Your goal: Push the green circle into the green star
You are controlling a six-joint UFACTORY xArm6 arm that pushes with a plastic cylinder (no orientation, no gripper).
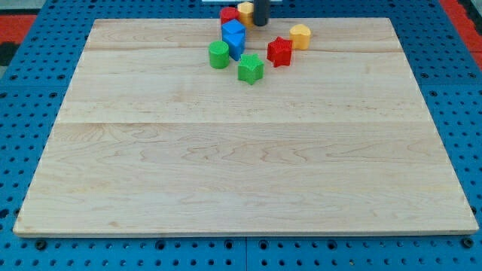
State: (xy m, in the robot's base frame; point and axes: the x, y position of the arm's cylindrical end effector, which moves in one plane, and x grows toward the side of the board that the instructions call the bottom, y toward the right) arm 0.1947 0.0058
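Note:
The green circle (pixel 219 54) stands on the wooden board (pixel 241 150) near the view's top, touching the left side of a blue block (pixel 234 38). The green star (pixel 250 68) lies a short way to its lower right, with a small gap between them. My tip (pixel 259 24) is at the board's top edge, above and to the right of both green blocks, next to a yellow block (pixel 245 13) and a red block (pixel 229 14).
A red star (pixel 279 51) lies right of the green star. A yellow block (pixel 300 36) sits right of the red star. The board rests on a blue pegboard (pixel 30 90).

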